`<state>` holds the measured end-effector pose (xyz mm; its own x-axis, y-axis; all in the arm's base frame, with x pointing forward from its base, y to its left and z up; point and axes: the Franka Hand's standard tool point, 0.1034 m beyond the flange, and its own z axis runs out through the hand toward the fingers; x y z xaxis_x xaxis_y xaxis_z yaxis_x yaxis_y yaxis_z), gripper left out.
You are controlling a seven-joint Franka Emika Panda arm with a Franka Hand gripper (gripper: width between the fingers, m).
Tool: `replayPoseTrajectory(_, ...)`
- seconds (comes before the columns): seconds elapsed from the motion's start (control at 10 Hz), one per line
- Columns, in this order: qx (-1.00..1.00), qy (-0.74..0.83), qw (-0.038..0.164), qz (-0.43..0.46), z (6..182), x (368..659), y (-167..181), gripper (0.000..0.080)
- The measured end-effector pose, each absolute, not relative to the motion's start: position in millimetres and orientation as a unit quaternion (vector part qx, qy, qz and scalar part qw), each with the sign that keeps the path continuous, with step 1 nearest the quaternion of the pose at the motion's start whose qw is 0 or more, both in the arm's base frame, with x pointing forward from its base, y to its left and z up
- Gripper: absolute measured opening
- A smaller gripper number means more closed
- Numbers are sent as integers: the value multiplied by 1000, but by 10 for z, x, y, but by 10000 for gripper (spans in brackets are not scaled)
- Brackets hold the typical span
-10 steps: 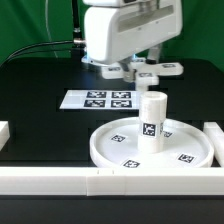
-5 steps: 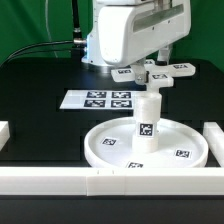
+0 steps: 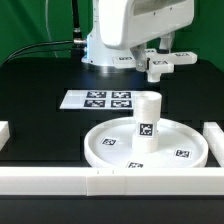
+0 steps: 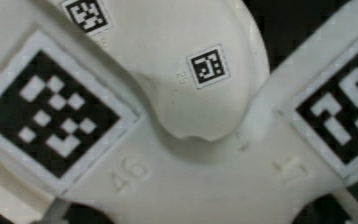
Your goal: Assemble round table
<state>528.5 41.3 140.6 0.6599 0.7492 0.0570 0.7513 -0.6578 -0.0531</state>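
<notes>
Your claw [image 3: 150, 61] is clamped on the white plastic cross-shaped foot [image 3: 168, 58], held clear above the short cylindrical leg [image 3: 148, 122], which stands upright in the large rimmed round disc [image 3: 103, 150].

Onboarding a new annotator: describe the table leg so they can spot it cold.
Find the large rimmed round disc near the front rail in the exterior view. The leg is the short white cylinder standing upright at its middle. Unlike the flat disc and the cross-shaped foot held in the air, it is a post with one square tag on its side.
</notes>
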Motion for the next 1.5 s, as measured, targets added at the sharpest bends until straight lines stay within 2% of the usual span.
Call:
replayPoseTrajectory(0.2, -908, -416, 37, -19, 1444, 5452, 328, 449)
replayPoseTrajectory(0.4, -910, -412, 40, -20, 1362, 5549, 325, 449)
replayPoseTrajectory(1.5, -912, -407, 43, -15, 1225, 5549, 284, 449)
